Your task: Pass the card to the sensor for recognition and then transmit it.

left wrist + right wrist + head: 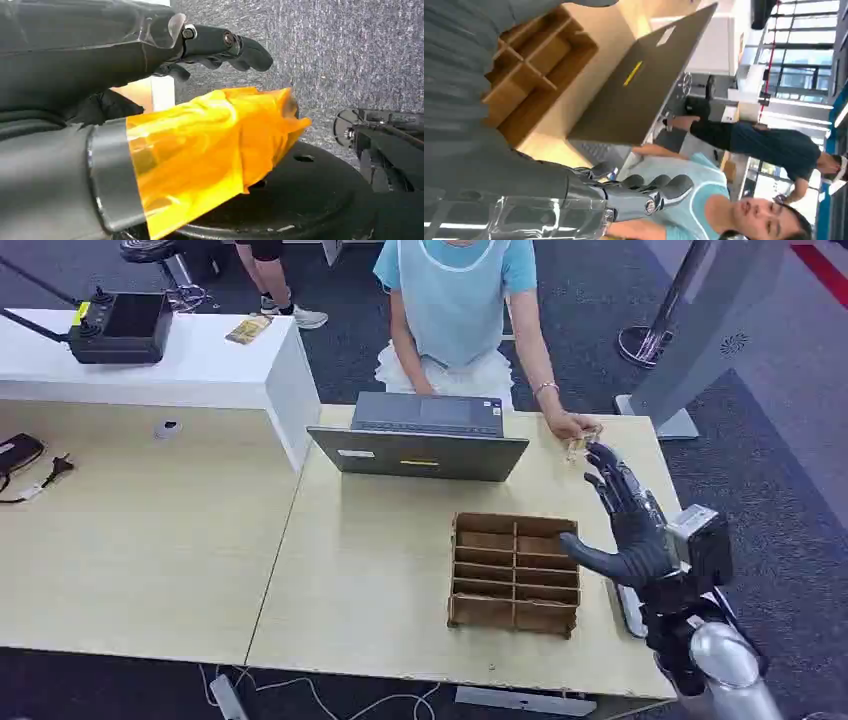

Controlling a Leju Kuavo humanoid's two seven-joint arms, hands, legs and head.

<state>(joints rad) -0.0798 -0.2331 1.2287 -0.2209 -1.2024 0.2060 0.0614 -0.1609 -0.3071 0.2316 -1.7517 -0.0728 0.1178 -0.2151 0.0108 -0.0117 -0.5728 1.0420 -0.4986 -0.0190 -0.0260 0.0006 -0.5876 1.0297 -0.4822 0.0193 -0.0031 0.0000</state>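
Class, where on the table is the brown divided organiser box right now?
In the head view, the organiser box sits on the right table's near side, in front of the laptop and just left of the right hand.

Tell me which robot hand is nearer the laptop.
Right. The right hand hovers over the table beside the wooden organizer, just right of the laptop. The left hand hangs over carpet.

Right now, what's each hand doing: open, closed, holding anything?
Left hand: fingers apart, open, holding nothing.
Right hand: open, fingers spread above the table, holding nothing.
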